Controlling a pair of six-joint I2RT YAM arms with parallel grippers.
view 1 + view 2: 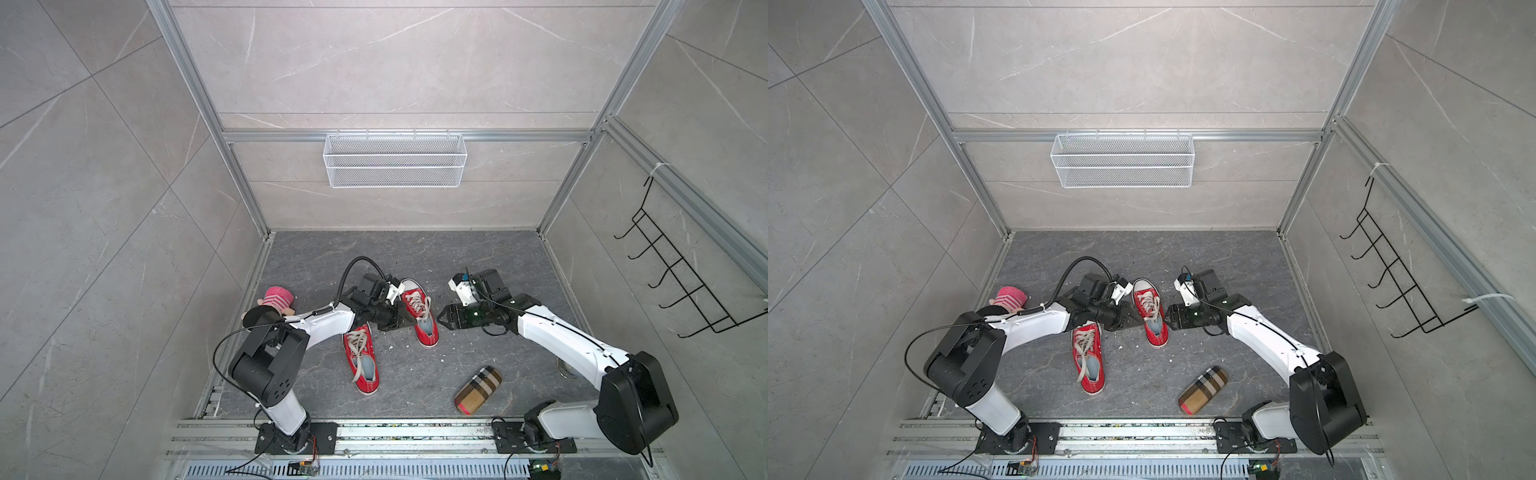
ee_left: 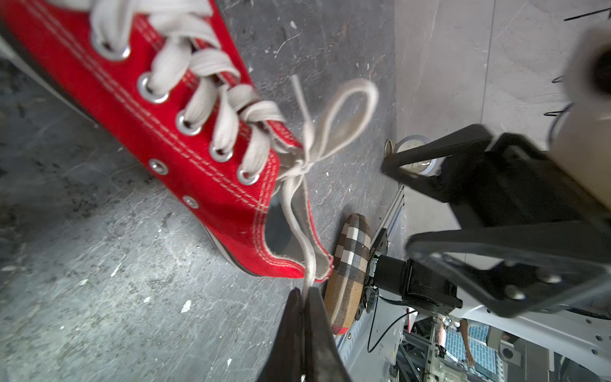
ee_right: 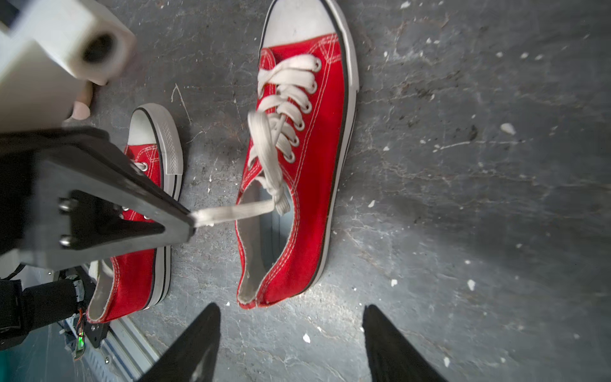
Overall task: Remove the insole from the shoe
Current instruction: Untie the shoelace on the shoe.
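Left claw (image 2: 305,292) clamped on the lace (image 3: 238,210) of the far shoe (image 3: 317,158). Right claw (image 3: 291,307), jaws apart, just right of it.

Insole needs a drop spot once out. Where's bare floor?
Bare: the strip between the back wall and the far shoe; the patch between the near shoe and the plaid case. Crowded: around the far shoe, left gripper pinching its lace, right gripper alongside.

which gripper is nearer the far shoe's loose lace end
Left. The left gripper is shut on the lace end. The right gripper hangs open by the heel of the shoe, clear of the lace.
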